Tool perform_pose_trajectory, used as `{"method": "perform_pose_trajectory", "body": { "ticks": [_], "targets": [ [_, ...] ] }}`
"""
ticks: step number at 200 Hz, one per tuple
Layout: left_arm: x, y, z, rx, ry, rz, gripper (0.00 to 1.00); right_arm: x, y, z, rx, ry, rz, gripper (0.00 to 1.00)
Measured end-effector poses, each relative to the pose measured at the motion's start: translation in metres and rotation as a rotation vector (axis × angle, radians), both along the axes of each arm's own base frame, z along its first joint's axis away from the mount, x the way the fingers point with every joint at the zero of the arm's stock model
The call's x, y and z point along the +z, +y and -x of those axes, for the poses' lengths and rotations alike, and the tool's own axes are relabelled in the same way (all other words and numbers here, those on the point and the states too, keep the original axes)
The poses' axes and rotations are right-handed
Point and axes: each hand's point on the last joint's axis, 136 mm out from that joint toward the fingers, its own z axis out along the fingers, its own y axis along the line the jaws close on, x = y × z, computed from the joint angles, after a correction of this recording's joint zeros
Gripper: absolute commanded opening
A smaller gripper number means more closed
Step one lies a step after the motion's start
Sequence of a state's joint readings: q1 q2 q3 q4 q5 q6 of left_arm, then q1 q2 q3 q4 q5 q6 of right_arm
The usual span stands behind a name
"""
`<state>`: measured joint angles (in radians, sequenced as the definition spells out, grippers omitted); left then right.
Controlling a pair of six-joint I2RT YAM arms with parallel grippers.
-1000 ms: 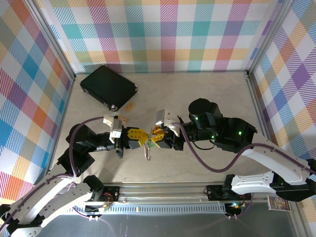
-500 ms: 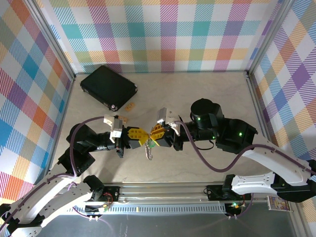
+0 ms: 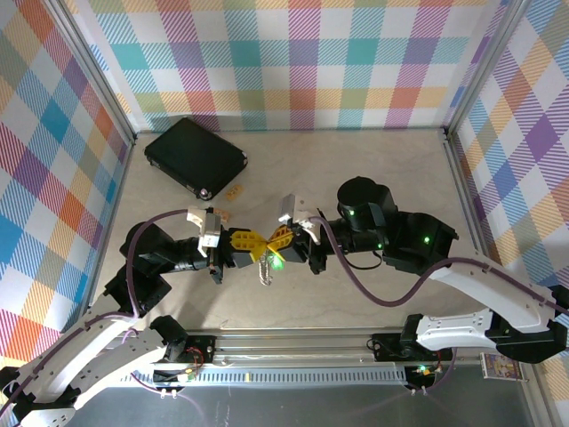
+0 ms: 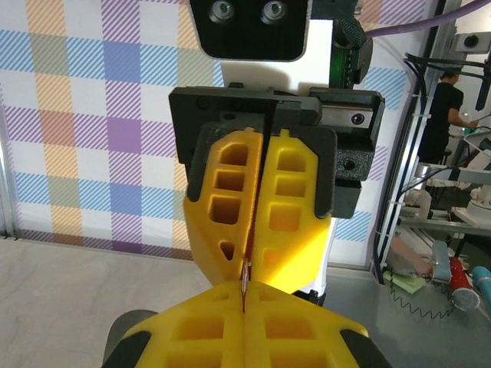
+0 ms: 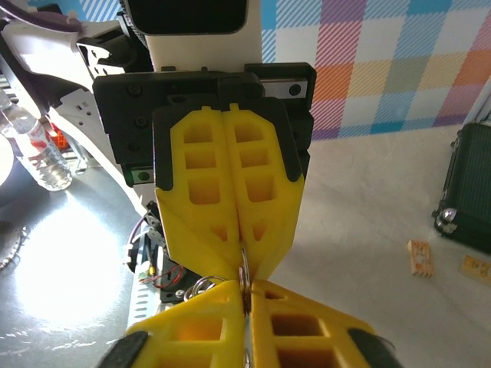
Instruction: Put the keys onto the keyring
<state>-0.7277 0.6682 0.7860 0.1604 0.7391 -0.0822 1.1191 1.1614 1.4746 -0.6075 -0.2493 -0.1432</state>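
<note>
**Right jaws close, and both arms now hold the keys**

The right gripper [image 3: 275, 244] has drawn its yellow fingers together over the past second, from a narrow gap to fully pressed, and has edged a little to the left. In its wrist view a thin metal edge [image 5: 244, 270] runs from its tips straight into the closed tips of the left gripper [image 3: 259, 246], which has stayed clamped throughout. Both pairs of jaws now pinch the same key bundle [image 3: 264, 271], tip to tip, above the near middle of the table [image 3: 382, 169], and a silvery, chain-like bunch hangs below them. I cannot tell whether the pinched sliver is a key or the ring wire. A loop of wire [image 5: 197, 287] shows just left of it.

My reading is that the right arm has only just taken its hold. Threading can begin, but no key looks added yet.

At the far left, the black case [image 3: 196, 157] and the small tan pieces [image 3: 235, 190] lie well apart from the grippers, unmoved.
</note>
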Motion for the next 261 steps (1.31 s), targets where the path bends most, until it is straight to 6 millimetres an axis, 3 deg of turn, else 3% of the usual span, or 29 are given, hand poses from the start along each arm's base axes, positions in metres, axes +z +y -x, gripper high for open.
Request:
{"method": "perform_pose_trajectory", "body": {
  "ticks": [34,53,70,111,145,171,189,221,261],
  "targets": [
    [-0.003,0.0,-0.001,0.007,-0.002,-0.012,0.0,-0.003,-0.001,0.0,-0.002,0.006,0.013,0.0],
    [-0.012,-0.002,-0.005,0.021,-0.005,-0.056,0.11,-0.011,-0.003,-0.002,-0.01,0.007,0.059,0.0],
    [-0.017,-0.002,-0.01,0.048,-0.007,-0.12,0.14,-0.015,-0.003,-0.005,-0.015,-0.003,0.113,0.0],
    [-0.031,0.0,-0.02,0.097,-0.037,-0.296,0.13,-0.028,-0.004,-0.012,-0.003,-0.035,0.264,0.0],
    [-0.054,0.0,-0.024,0.097,-0.024,-0.403,0.12,-0.051,-0.005,-0.016,0.019,-0.046,0.387,0.0],
    [-0.065,-0.002,-0.026,0.088,-0.007,-0.442,0.06,-0.061,-0.008,-0.018,0.027,-0.047,0.432,0.0],
    [-0.065,-0.003,-0.025,0.081,-0.006,-0.439,0.0,-0.062,-0.009,-0.018,0.028,-0.049,0.437,0.0],
    [-0.06,-0.006,-0.023,0.068,0.006,-0.399,0.0,-0.057,-0.011,-0.017,0.023,-0.05,0.407,0.0],
    [-0.035,-0.009,-0.015,0.037,0.01,-0.265,0.0,-0.038,-0.016,-0.011,-0.001,-0.06,0.286,0.17]
  ]
}}
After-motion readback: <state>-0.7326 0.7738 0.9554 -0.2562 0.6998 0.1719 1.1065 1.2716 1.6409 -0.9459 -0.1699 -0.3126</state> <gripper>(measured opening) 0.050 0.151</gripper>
